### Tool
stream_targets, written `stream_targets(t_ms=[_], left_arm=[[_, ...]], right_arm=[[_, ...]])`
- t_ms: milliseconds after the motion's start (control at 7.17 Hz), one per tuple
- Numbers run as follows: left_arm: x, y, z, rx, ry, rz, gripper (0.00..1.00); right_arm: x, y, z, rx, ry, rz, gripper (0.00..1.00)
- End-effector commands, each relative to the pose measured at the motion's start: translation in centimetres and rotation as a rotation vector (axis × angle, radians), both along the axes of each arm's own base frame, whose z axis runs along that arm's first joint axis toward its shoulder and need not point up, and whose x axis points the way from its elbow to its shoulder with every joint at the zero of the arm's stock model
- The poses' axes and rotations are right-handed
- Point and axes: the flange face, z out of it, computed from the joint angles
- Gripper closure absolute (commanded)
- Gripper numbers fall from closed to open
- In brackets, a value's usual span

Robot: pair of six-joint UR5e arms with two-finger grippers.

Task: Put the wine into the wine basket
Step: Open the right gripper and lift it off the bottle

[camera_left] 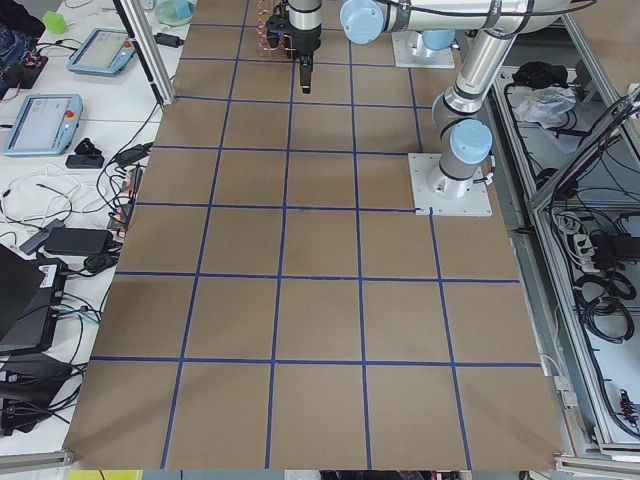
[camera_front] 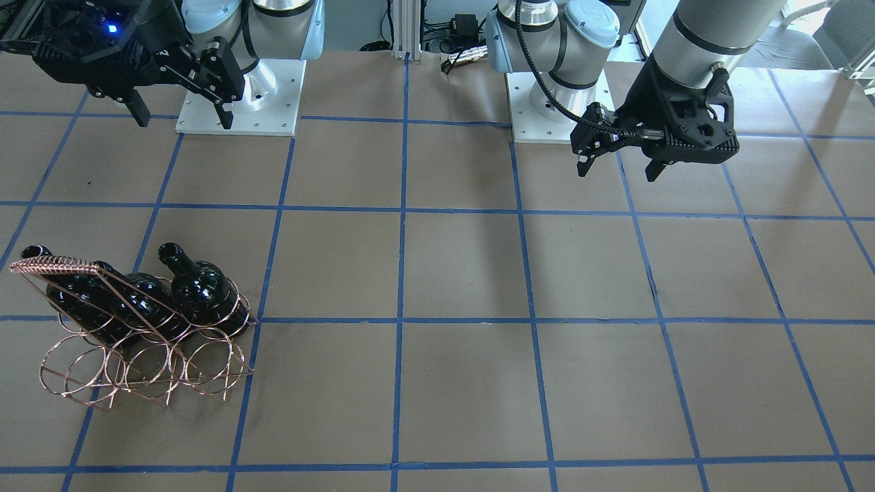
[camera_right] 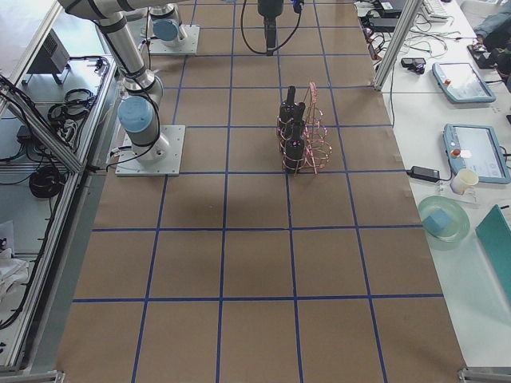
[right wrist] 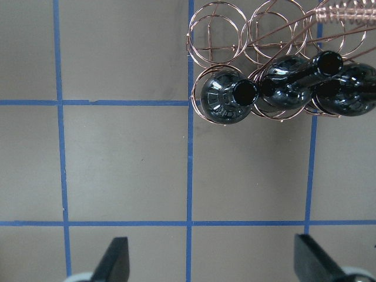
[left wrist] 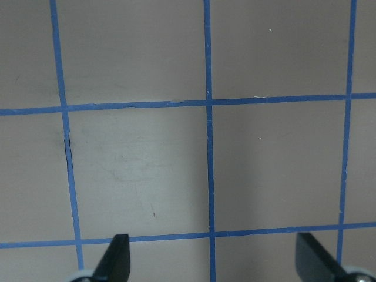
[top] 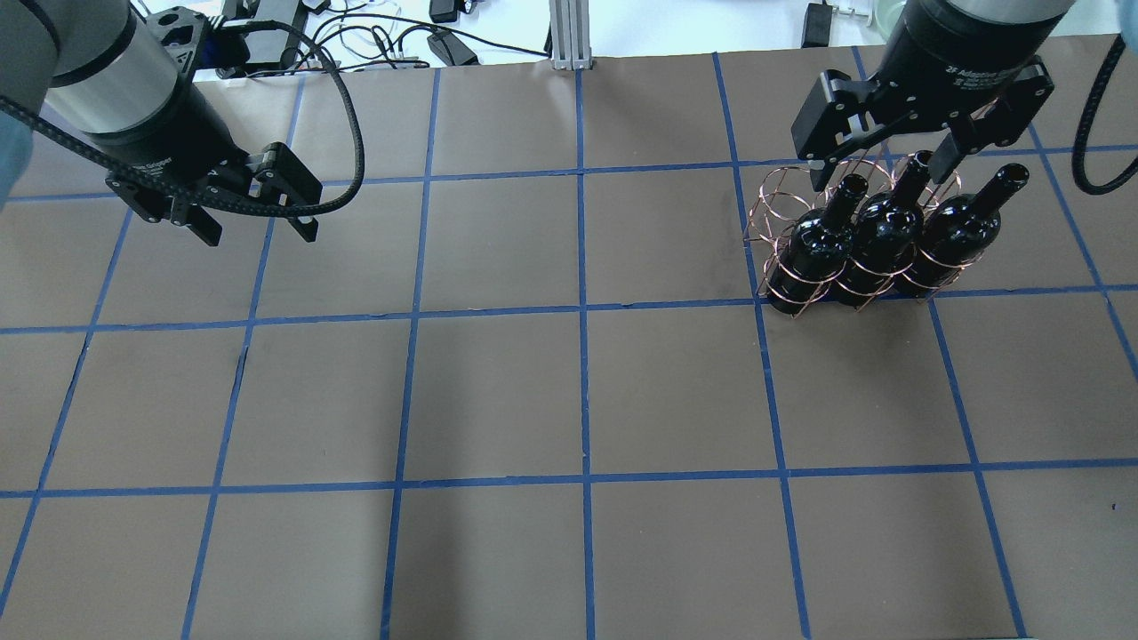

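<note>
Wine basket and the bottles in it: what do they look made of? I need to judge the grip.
Wine basket: thin metal wire with a shiny copper or rose-gold finish, judging by the see-through loops and glints. Plated or solid, I cannot tell. Bottles: likely glass, glossy near-black, with sharp light reflections on the shoulders. No labels visible.

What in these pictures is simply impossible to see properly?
- Right wrist view: the wine basket runs off the top edge; one bottle is cut by the right edge.
- Overhead view: the right gripper covers the basket's far side.
- Exterior left view: the basket is tiny, mostly behind the far arm; no bottle shows.
- Every view: dark glass hides any contents.
</note>
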Motion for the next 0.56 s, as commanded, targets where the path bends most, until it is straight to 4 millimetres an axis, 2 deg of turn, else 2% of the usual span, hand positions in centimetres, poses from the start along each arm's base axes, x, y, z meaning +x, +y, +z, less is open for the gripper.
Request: stream_targets(t_ms=[0, 419], left_arm=[[-0.1, 0.8, 1.0, -0.017, 0.0, -0.001, 0.0], [-0.2, 1.6, 2.0, -0.036, -0.003, -0.001, 0.0]], right_arm=[[0.8, 0.3, -0.3, 0.003, -0.002, -0.027, 0.0], [0.8, 0.0, -0.8, 0.014, 0.001, -0.016, 0.0]])
